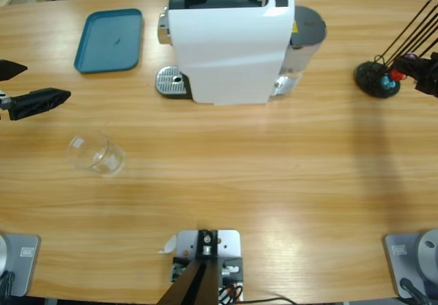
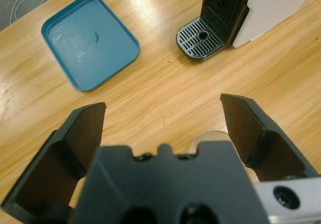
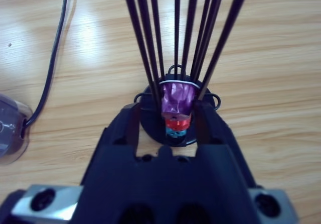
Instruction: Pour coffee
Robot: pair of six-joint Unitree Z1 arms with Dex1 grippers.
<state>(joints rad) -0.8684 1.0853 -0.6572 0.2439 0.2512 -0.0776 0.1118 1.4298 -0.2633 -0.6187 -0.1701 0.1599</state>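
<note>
Long wooden table [image 1: 274, 182], a white coffee machine [image 1: 229, 42] at its far side and a teal tray [image 1: 109, 40] beside it.

The left gripper [image 1: 41, 101] hangs empty, jaws spread wide; the clear glass tumbler [image 1: 96, 153] stands upright on the table at its four o'clock, near, and looks dry, with no coffee visible. The right gripper [image 3: 168, 121], much farther off, sits closed on the purple capsule [image 3: 176, 99] in the capsule rack [image 1: 378, 79].

No words, numbers or brand names can be read anywhere. The big white plastic coffee machine [image 1: 229, 45] has a small yellow sticker on its side, but it is too small to read. The clear glass tumbler [image 1: 94, 152] has a pale mark that cannot be read either.
</note>
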